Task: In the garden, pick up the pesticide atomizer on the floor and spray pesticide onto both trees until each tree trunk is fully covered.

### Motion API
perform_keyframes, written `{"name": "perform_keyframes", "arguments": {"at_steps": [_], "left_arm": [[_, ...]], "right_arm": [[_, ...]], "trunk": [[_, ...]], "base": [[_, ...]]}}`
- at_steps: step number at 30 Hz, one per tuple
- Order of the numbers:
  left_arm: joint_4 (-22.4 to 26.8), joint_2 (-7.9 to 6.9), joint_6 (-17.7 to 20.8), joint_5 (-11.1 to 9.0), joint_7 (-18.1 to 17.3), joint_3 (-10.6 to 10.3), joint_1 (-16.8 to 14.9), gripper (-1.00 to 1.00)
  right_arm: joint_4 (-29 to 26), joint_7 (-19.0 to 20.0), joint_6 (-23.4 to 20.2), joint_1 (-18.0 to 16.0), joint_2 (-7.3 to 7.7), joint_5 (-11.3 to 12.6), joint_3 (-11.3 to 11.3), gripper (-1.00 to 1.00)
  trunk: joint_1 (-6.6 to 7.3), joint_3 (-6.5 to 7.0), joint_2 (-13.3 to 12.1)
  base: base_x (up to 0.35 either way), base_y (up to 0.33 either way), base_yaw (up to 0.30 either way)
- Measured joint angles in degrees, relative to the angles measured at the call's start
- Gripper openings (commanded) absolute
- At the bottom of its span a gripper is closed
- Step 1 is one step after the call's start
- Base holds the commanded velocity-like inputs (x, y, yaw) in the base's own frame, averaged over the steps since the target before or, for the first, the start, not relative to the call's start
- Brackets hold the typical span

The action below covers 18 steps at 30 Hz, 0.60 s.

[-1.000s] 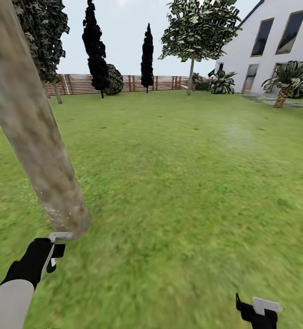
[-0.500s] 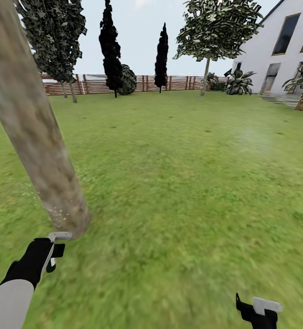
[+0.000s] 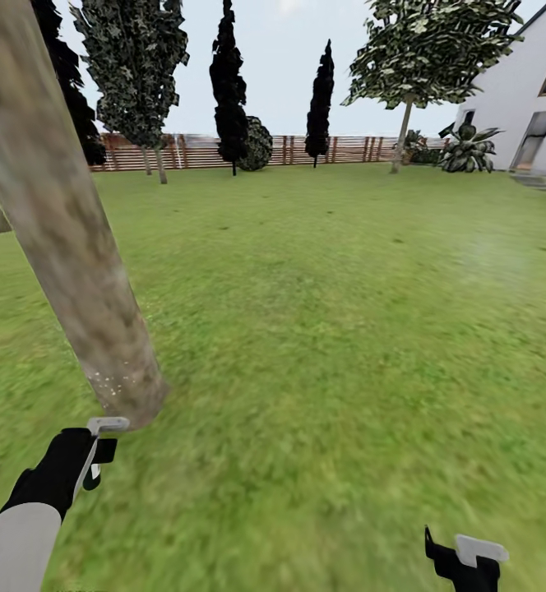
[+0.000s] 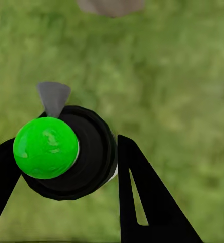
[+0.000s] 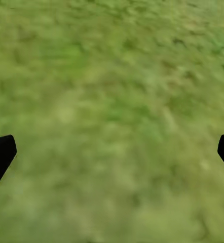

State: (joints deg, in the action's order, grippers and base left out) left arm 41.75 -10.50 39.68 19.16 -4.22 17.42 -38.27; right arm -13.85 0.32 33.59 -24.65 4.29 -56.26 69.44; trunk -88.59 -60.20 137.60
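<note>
A thick mottled beige-grey tree trunk [image 3: 67, 247] leans across the left of the head view, its flared base [image 3: 129, 399] on the grass with pale specks on its lower part. Just in front of that base, my left gripper [image 3: 99, 450] is shut on the pesticide atomizer [image 4: 66, 152], a black body with a bright green round cap and a grey nozzle [image 3: 108, 425] pointing at the trunk. The trunk's base [image 4: 111, 6] lies beyond the nozzle in the left wrist view. My right gripper [image 3: 464, 559] hangs open over bare grass, its fingertips [image 5: 1, 152] far apart.
The green lawn [image 3: 330, 312] spreads to a brown slat fence [image 3: 347, 150]. Black-green conifers [image 3: 228, 82] and leafy trees [image 3: 133, 66], [image 3: 433, 49] stand along it. A white house [image 3: 536, 107] with plants is at the far right.
The whole head view has swung left: fence, far trees and house slid right in the picture. The near trunk, both grippers and the held atomizer keep their places in the view.
</note>
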Motion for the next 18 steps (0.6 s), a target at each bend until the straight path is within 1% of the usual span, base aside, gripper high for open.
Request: {"name": "perform_keyframes", "arguments": {"at_steps": [10,18], "left_arm": [[-0.1,0.07,0.0,-0.1,0.0,0.0,0.0,-1.00],[-0.5,0.15,0.0,-0.3,0.0,0.0,0.0,-1.00]], "right_arm": [[0.0,0.0,0.0,0.0,0.00,0.0,0.0,1.00],[0.0,0.0,0.0,0.0,0.00,0.0,0.0,1.00]], "trunk": [[0.01,0.00,0.0],[0.01,0.00,0.0]], "base": [[0.222,-0.207,0.276],[0.227,-0.164,0.276]]}}
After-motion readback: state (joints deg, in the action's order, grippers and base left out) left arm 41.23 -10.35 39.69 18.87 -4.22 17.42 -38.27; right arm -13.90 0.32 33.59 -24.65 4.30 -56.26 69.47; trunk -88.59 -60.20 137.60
